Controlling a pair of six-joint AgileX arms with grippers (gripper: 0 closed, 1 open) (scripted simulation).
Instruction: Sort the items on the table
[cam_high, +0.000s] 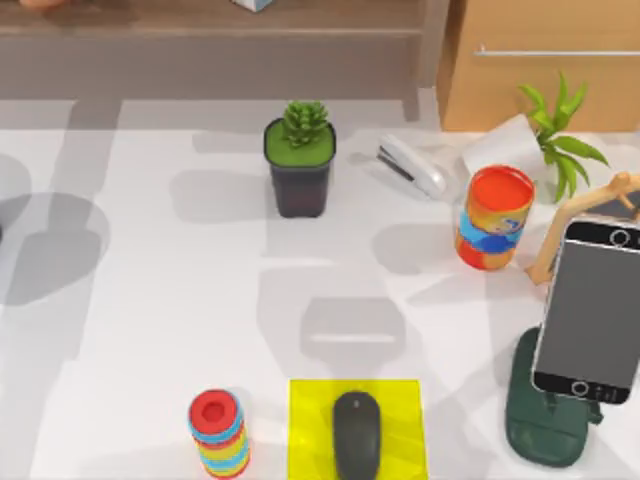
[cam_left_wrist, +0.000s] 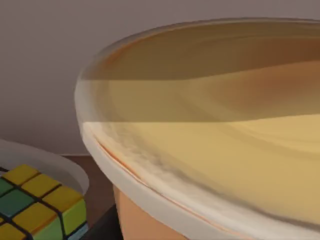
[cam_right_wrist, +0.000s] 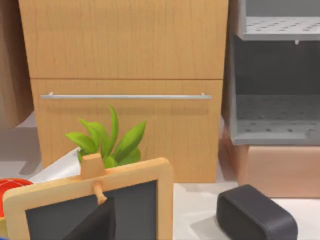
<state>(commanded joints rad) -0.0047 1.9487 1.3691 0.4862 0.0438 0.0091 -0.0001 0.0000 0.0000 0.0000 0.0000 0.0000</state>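
We see the mouse (cam_high: 357, 433) on a yellow mat (cam_high: 310, 420) at the table's (cam_high: 150, 330) near edge, the phone (cam_high: 590, 305) propped at right; the cup's lid (cam_left_wrist: 210, 130) looms close. Our grippers' state: cannot tell.

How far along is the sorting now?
Seemingly done: the mouse lies on the yellow pad, the smartphone leans on the green stand. In hand, maybe: the coffee cup, close to the left wrist camera beside a puzzle cube. Left: possibly releasing it.

The table (cam_high: 150, 330) lies open at left; a plant pot (cam_high: 299, 160) stands near the centre, and a stapler (cam_high: 412, 166), can (cam_high: 493, 218) and phone (cam_high: 588, 305) (propped on its stand) crowd the right.
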